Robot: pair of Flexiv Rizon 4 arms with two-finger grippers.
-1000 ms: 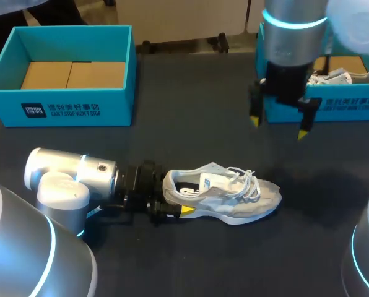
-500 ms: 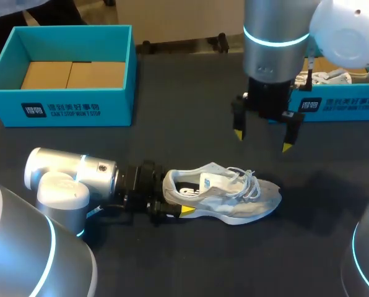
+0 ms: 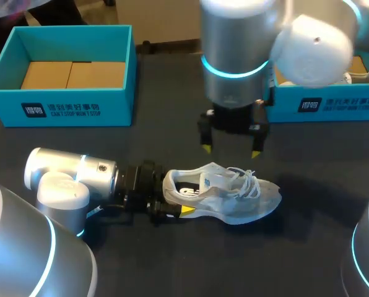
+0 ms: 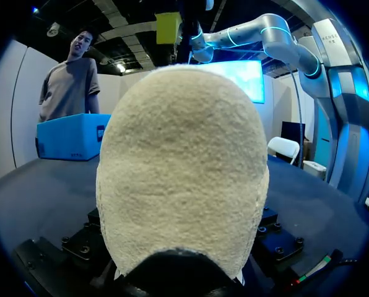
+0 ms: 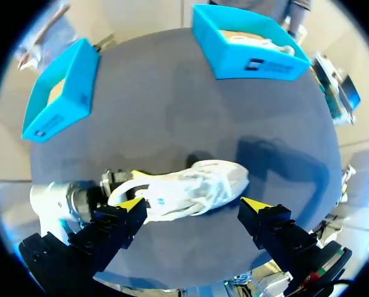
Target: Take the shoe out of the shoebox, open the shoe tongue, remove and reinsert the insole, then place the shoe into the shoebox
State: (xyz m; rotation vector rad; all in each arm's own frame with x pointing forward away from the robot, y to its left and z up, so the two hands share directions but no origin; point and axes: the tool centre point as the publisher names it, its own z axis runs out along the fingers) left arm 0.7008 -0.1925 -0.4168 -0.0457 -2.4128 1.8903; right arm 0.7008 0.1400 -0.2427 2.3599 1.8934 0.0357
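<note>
My left jaws are closed on the heel of the shoe (image 3: 225,195), one finger on each side. From my left wrist the fuzzy heel fills the space right ahead of them. My right jaws are wide open with nothing in them. They hang just above the shoe, with the laces (image 3: 246,179) and the tongue (image 3: 210,179) under the gap between the two yellow tips.

The first step looks done. The shoe is out and stands on its sole on the dark bench (image 3: 172,117), with its toe pointing away from my left jaws. The tongue looks flat and shut under the laces, so I think it is not open yet. I cannot see the insole well inside the dark hole of the shoe, and I guess it has not come out. So there is a lot left: open the tongue, pull the insole out, push it back in, and put the shoe in its box.

One blue shoebox (image 3: 60,108) sits well away from both jaws, with only brown card in it. A second shoebox (image 3: 333,105) sits well behind my right jaws and has another shoe (image 3: 365,77) in it.

My left arm (image 3: 73,176) lies low and flat along the bench. My right arm (image 3: 237,55) stands tall and points its jaws straight down at the shoe.
</note>
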